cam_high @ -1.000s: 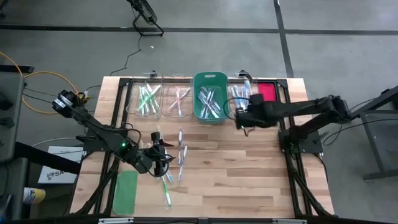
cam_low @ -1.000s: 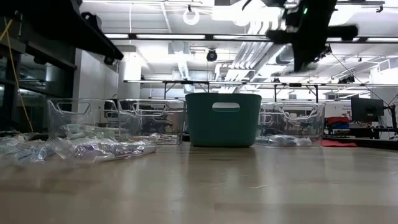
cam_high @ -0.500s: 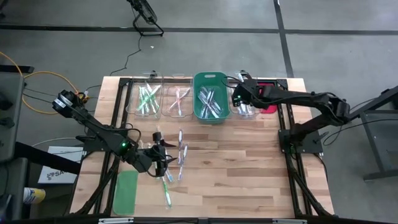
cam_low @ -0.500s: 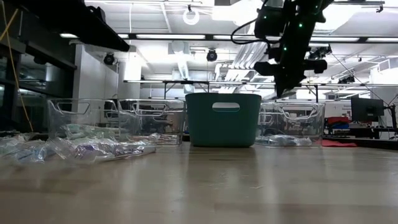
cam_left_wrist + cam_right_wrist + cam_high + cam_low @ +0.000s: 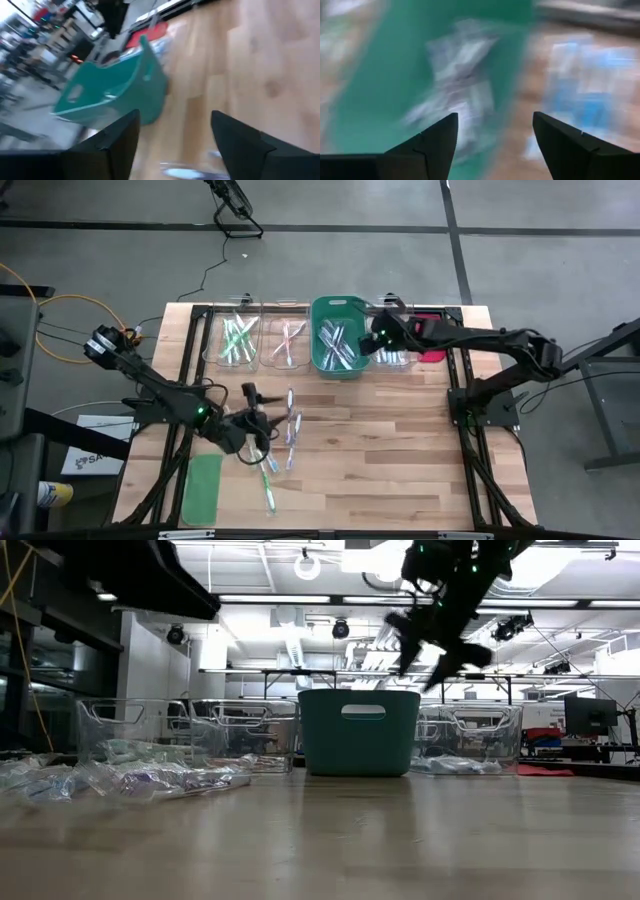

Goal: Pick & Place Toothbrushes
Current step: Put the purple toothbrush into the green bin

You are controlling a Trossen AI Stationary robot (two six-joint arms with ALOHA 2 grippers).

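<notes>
Toothbrushes (image 5: 290,430) lie loose on the table (image 5: 400,450), in a small group near the middle left, and their long axes run mostly from the near edge toward the bins. More of them are already sorted in the clear bins (image 5: 240,340) and in the green bin (image 5: 338,338) at the far side. My left gripper (image 5: 252,423) is the nearer one: it hangs over the loose group, part of which lies on its right side, toward the table's middle. Its jaws stand wide apart and hold nothing. My right gripper (image 5: 378,340) is far from the group, above the border between the green bin and the next clear bin (image 5: 395,345). Its jaws are also spread and empty. I judge that the next pick belongs to my left arm, closing across a handle.
</notes>
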